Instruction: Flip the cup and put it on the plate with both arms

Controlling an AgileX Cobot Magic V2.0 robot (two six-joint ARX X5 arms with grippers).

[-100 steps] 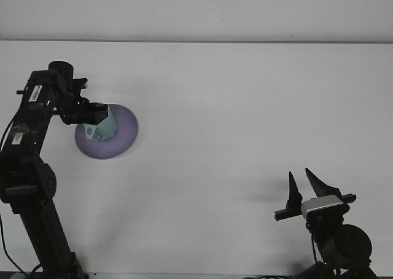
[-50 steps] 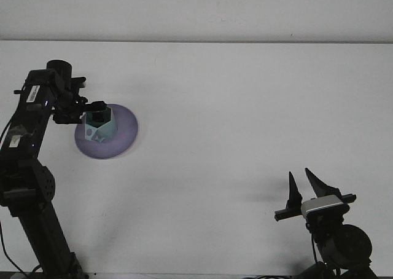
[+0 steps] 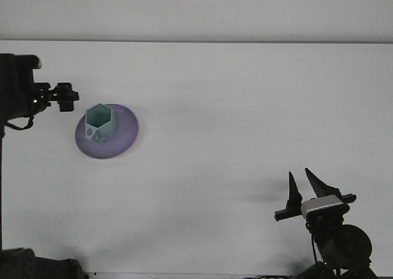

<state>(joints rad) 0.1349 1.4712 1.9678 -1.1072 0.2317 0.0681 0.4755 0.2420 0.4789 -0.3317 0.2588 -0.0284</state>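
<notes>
A pale green hexagonal cup [image 3: 99, 123] stands upright, mouth up, on the round purple plate [image 3: 123, 137] at the left of the white table. My left gripper [image 3: 66, 98] hovers just left of the plate, clear of the cup and holding nothing; its fingers look small and dark here. My right gripper [image 3: 306, 185] rests near the table's front right, far from the cup, its two black fingers spread open and pointing up.
The white table [image 3: 233, 119] stretches between the plate and the right arm. A pale wall runs along the back edge. The left arm's dark body [image 3: 15, 94] fills the left border of the view.
My left gripper has let go of the cup and pulled back to the left, off the plate. The cup now stands alone on the plate. The right arm has not moved.
</notes>
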